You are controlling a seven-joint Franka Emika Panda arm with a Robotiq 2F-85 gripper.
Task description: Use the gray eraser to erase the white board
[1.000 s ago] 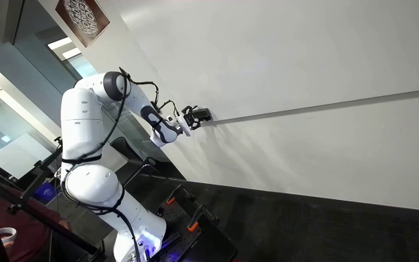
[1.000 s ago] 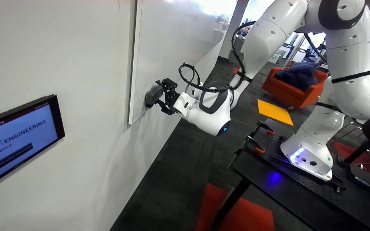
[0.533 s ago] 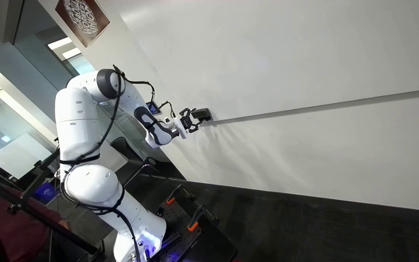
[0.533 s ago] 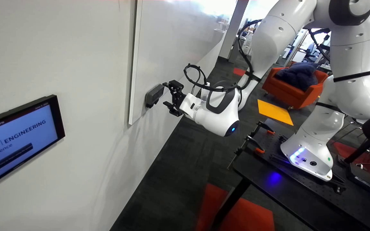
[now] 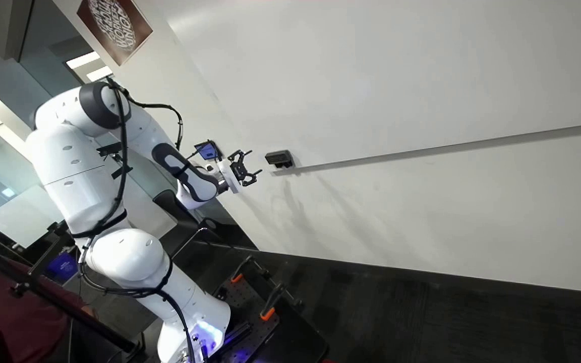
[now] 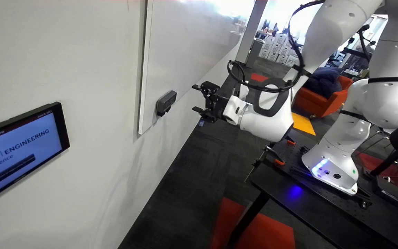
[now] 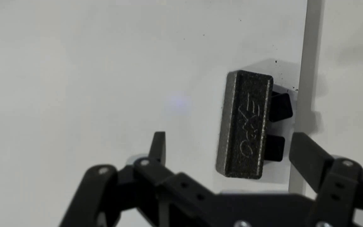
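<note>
The gray eraser is a dark, nearly black block resting against the white board, just above its lower edge. It also shows on the board in an exterior view. In the wrist view the eraser has scratched marks on its face and two black tabs on its rail side. My gripper is open and empty, facing the board and clearly apart from the eraser, also in an exterior view. In the wrist view the gripper's fingers stand wide apart, with the eraser beyond them.
A thin gray rail runs along the board's lower edge. Small dark specks lie on the board near the eraser. A wall screen hangs beside the board. The arm stands on a black table with orange-tipped clamps.
My gripper was at the eraser one second ago; it has backed up and away from the board. The eraser stayed in place on the board. A hand with a cup has left view.
</note>
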